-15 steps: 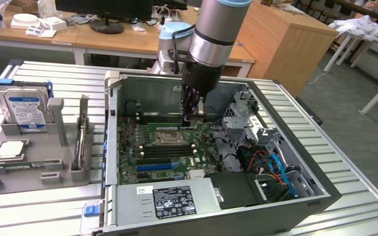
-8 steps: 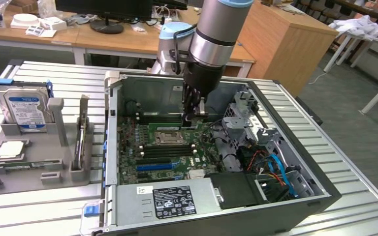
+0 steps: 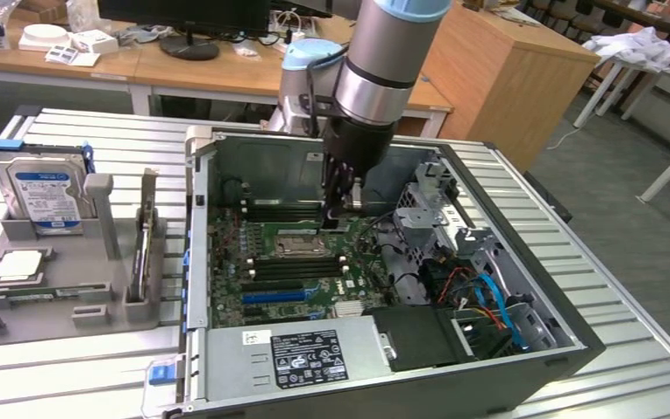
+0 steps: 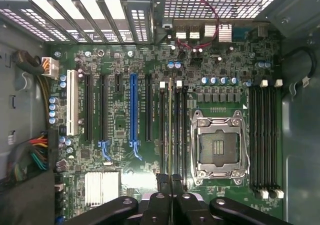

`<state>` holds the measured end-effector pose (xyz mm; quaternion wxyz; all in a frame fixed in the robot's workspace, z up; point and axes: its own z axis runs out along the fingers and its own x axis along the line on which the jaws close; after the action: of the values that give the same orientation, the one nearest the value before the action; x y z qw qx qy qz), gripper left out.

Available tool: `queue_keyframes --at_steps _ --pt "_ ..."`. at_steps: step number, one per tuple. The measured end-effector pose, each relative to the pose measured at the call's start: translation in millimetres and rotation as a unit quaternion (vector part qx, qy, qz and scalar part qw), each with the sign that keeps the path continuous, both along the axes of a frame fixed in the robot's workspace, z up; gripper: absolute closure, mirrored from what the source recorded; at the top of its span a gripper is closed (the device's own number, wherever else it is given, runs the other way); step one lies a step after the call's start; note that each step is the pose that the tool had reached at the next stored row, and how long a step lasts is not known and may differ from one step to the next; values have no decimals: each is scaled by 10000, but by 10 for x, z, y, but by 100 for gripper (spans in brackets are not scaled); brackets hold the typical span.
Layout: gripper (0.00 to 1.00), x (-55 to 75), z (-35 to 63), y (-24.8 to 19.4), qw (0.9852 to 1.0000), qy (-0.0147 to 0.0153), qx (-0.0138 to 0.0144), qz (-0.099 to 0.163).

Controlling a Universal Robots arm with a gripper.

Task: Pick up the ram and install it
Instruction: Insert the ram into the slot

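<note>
My gripper [image 3: 340,212] reaches down into the open computer case [image 3: 201,262], just over the motherboard [image 3: 300,279]. In the wrist view its fingertips [image 4: 163,181] are shut on the ram [image 4: 170,130]. The ram appears edge-on as a thin green-gold line. It runs along the black memory slots [image 4: 177,135] beside the empty CPU socket [image 4: 219,147]. Whether its lower edge touches a slot I cannot tell.
A grey fixture [image 3: 56,288] on the exterior view's left holds a blue-labelled hard drive [image 3: 44,194] and a square chip [image 3: 18,266]. The power supply [image 3: 300,353] and coloured cables [image 3: 487,301] fill the near end of the case. A drive cage [image 3: 428,205] stands close by the arm.
</note>
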<state>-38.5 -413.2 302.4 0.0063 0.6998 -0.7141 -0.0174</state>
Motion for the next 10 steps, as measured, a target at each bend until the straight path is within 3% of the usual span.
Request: queue_keyframes --at_steps 10 --pt "88 0 -99 0 10000 0 0 0"
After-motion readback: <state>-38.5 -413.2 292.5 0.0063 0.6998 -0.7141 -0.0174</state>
